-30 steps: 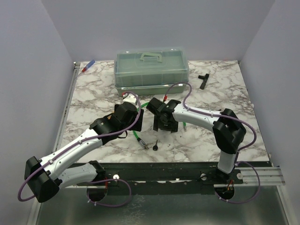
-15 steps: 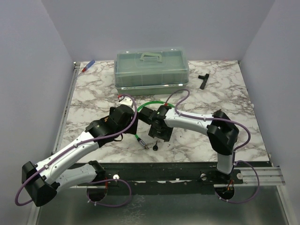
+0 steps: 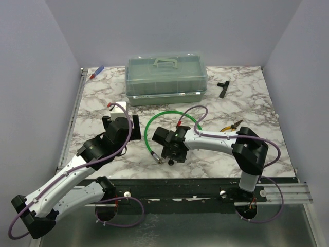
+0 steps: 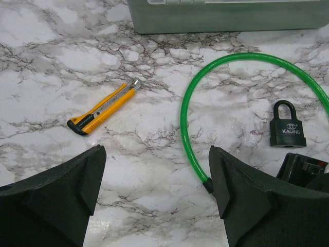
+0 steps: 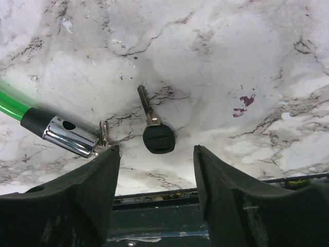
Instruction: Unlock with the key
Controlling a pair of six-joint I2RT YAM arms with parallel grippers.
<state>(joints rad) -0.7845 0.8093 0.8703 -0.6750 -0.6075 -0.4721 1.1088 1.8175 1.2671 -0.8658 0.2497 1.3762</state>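
Observation:
The key [image 5: 157, 138] lies flat on the marble with its round black head toward the near edge and its silver blade pointing away. In the top view the key [image 3: 170, 162] lies near the table's front edge. My right gripper [image 5: 157, 151] is open and low, its jaws either side of the key head without touching it; it also shows in the top view [image 3: 171, 153]. The small black padlock [image 4: 288, 126] stands inside the green cable loop [image 4: 191, 98]. My left gripper [image 4: 157, 154] is open and empty, left of the loop, and also shows from above [image 3: 121, 125].
The cable's chrome end [image 5: 68, 136] lies just left of the key. A yellow utility knife [image 4: 103, 109] lies ahead of the left gripper. A translucent green box [image 3: 167, 74], a black T-shaped tool [image 3: 222, 87], yellow pliers [image 3: 231, 125] and a marker [image 3: 96, 72] lie farther back.
My right gripper has moved toward the near edge and down over the key. My left arm has pulled back to the left, uncovering the green cable loop.

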